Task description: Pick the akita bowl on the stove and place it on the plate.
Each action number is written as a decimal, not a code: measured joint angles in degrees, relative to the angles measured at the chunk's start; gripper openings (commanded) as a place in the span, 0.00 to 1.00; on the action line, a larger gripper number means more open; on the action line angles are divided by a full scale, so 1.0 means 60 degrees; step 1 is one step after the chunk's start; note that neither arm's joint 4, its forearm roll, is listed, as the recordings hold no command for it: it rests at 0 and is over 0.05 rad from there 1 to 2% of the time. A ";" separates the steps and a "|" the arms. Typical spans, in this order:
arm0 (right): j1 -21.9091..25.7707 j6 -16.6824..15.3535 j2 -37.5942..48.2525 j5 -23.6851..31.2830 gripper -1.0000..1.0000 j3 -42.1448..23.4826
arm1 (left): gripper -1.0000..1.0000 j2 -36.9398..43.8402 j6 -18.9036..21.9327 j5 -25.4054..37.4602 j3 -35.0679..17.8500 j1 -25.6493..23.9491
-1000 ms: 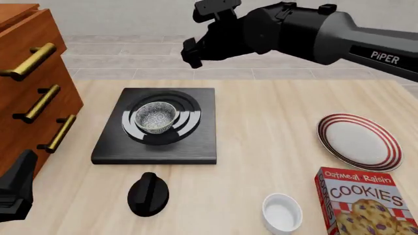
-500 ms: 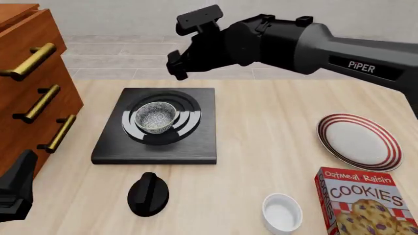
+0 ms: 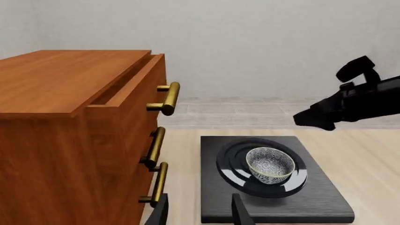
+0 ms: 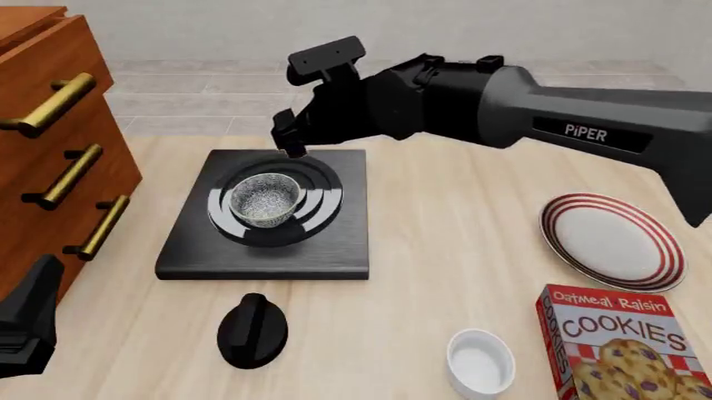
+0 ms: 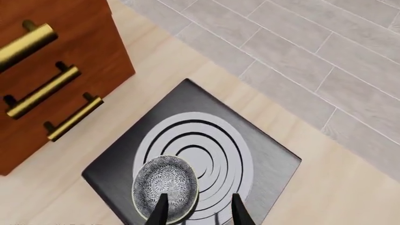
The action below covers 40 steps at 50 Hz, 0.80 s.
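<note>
Left pincer (image 4: pixel 25 325): parked at the near left edge of the surface (image 4: pixel 445 208), jaws parted and empty, well apart from the work. Akita bowl (image 4: pixel 265 198): upright on the burner rings of the stove (image 4: pixel 267 250). Right pincer (image 4: pixel 292 133): released, empty, hovering above the stove's far edge; the bowl lies below and slightly nearward, so this is the nearer arm. Plate (image 4: pixel 611 242): far right, bare.
</note>
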 measured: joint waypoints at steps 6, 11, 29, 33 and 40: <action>0.0057 0.0113 0.0049 -0.0193 1.00 0.0179 | 1.00 0.0000 0.0000 0.0000 0.0000 0.0000; 0.0077 0.0176 0.0112 -0.0348 1.00 0.0315 | 1.00 0.0000 0.0000 0.0000 0.0000 0.0000; 0.0064 0.0294 0.0460 -0.0795 1.00 0.0499 | 1.00 0.0000 0.0000 0.0000 0.0000 0.0000; 0.0054 0.0313 0.0536 -0.0863 1.00 0.0494 | 1.00 0.0000 0.0000 0.0000 0.0000 0.0000; 0.0037 0.0346 0.0683 -0.0966 1.00 0.0474 | 1.00 0.0000 0.0000 0.0000 0.0000 0.0000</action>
